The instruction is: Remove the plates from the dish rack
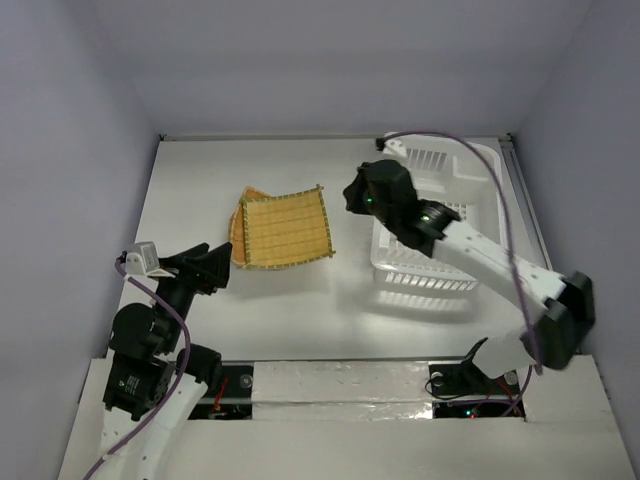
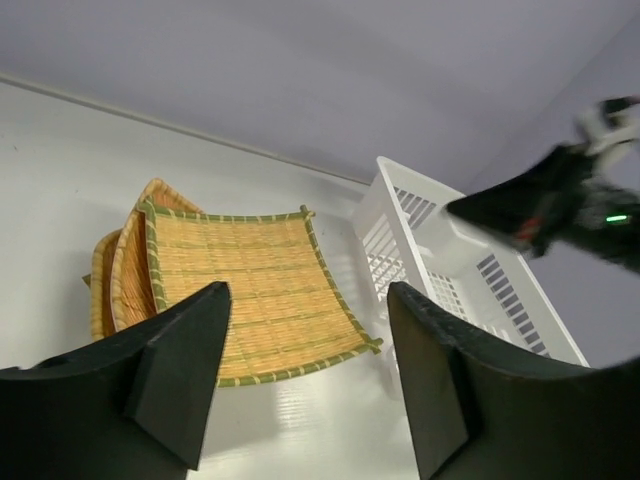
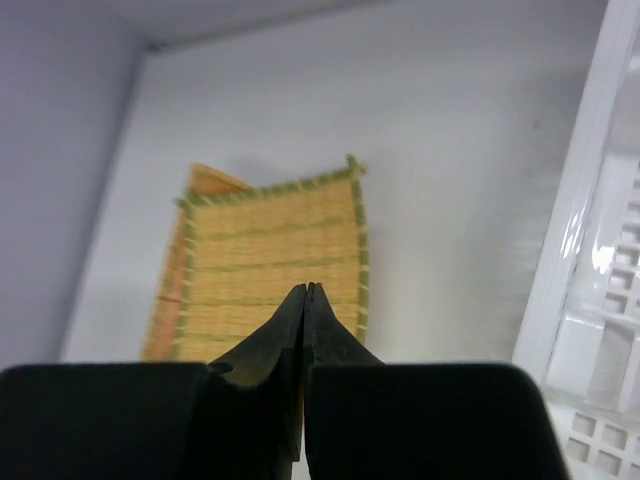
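Observation:
The orange-tan woven plates (image 1: pixel 285 228) lie in a loose stack on the white table, left of the dish rack (image 1: pixel 425 283). They also show in the left wrist view (image 2: pixel 250 290) and the right wrist view (image 3: pixel 270 250). The white rack (image 2: pixel 450 270) stands at the right, and no plate shows in it, though my right arm hides part of it. My right gripper (image 1: pixel 352 196) hangs over the rack's left edge (image 3: pixel 585 250). Its fingertips (image 3: pixel 307 290) are pressed together on nothing. My left gripper (image 1: pixel 215 265) is open and empty (image 2: pixel 305 300), near the table's front left, pointing at the stack.
Grey walls close in the table on the left, back and right. A purple cable (image 1: pixel 470 150) loops from the right arm over the rack. The rack sits close to the right wall.

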